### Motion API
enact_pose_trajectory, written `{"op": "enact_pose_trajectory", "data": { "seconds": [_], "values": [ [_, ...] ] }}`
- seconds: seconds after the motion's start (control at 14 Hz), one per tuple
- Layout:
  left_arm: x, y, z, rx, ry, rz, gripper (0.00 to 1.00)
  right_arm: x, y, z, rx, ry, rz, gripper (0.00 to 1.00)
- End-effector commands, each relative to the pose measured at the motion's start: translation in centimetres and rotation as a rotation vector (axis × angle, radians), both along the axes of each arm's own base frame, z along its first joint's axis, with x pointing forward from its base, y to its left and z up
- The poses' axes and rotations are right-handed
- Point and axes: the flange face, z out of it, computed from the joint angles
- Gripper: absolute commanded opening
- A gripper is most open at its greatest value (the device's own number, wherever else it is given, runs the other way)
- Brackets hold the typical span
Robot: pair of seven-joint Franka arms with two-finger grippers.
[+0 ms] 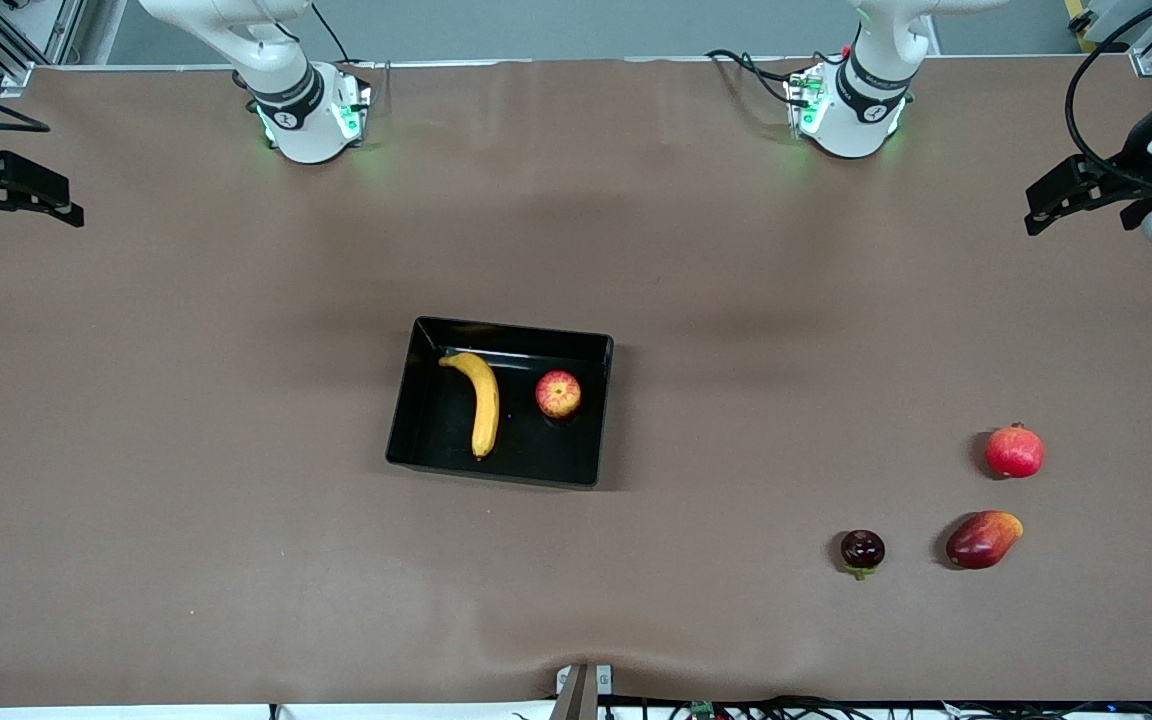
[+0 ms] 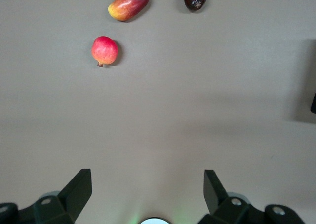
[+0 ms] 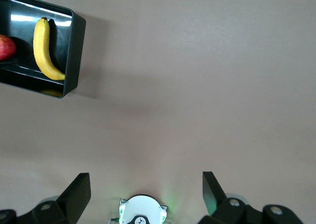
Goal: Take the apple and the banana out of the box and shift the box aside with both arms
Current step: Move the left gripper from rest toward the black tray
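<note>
The box (image 1: 404,420), stiff and probably slippery, is seen mid-bench; it is best taken at opposite walls. In it lie the banana (image 1: 482,403), held best mid-length, and the firm apple (image 1: 558,394). The left gripper (image 1: 1076,196) and right gripper (image 1: 21,195) are held open over the bench ends.

right gripper (image 3: 146,197): fingers spread wide, over bare table (image 3: 197,85) | box (image 3: 74,51): holds banana (image 3: 43,48) (curved, along one wall) | apple (image 3: 6,47): seemingly in the box, partly cut off
</note>
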Motion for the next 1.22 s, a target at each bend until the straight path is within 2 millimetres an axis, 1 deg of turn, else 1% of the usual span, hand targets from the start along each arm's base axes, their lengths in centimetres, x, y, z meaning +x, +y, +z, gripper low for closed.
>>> {"op": "enact_pose_trajectory", "data": {
  "seconds": [0.0, 0.14, 0.29, 0.36, 0.43, 0.5, 0.65, 0.72, 0.79, 0.93, 1.08, 1.15],
  "values": [
    [0.4, -0.1, 0.4, -0.021, 0.0, -0.01, 1.0, 0.1, 0.2, -0.1, 0.015, 0.008, 0.001, 1.0],
    [0.4, -0.2, 0.4, -0.02, -0.001, -0.016, 1.0, 0.7, 0.7, -1.0, 0.015, 0.019, 0.008, 1.0],
    [0.5, -0.6, 0.5, -0.01, -0.003, -0.033, 1.0, 1.3, 0.5, -1.9, 0.015, 0.03, 0.008, 1.0],
    [1.5, -1.1, 0.7, -0.015, -0.012, -0.038, 1.0, 1.4, 0.6, -2.0, 0.013, 0.027, 0.009, 1.0],
    [2.5, -2.2, 1.3, -0.026, -0.029, -0.052, 1.0, 1.7, 0.6, -2.5, 0.011, 0.034, 0.009, 1.0],
    [2.9, -4.2, 0.9, -0.031, -0.023, -0.078, 1.0, 2.0, 0.8, -2.9, 0.01, 0.033, 0.012, 1.0],
    [3.7, -8.5, -1.3, -0.037, 0.013, -0.125, 1.0, 2.4, 1.3, -3.7, 0.0, 0.029, 0.021, 1.0],
    [4.6, -10.3, -2.0, -0.041, 0.018, -0.118, 1.0, 2.5, 1.4, -4.0, -0.005, 0.024, 0.023, 1.0],
    [5.3, -12.7, -2.9, -0.047, 0.026, -0.101, 1.0, 2.6, 1.3, -4.1, -0.006, 0.018, 0.021, 1.0],
    [6.2, -17.8, -4.9, -0.053, 0.043, -0.032, 1.0, 2.9, 1.1, -5.3, -0.006, 0.006, 0.018, 1.0],
    [7.1, -24.2, -7.7, -0.076, 0.025, 0.053, 1.0, 3.0, 1.2, -5.4, -0.006, -0.017, 0.02, 1.0],
    [7.6, -27.9, -10.0, -0.117, 0.028, 0.126, 1.0, 2.9, 1.3, -5.1, -0.005, -0.028, 0.022, 1.0]
  ]
}}
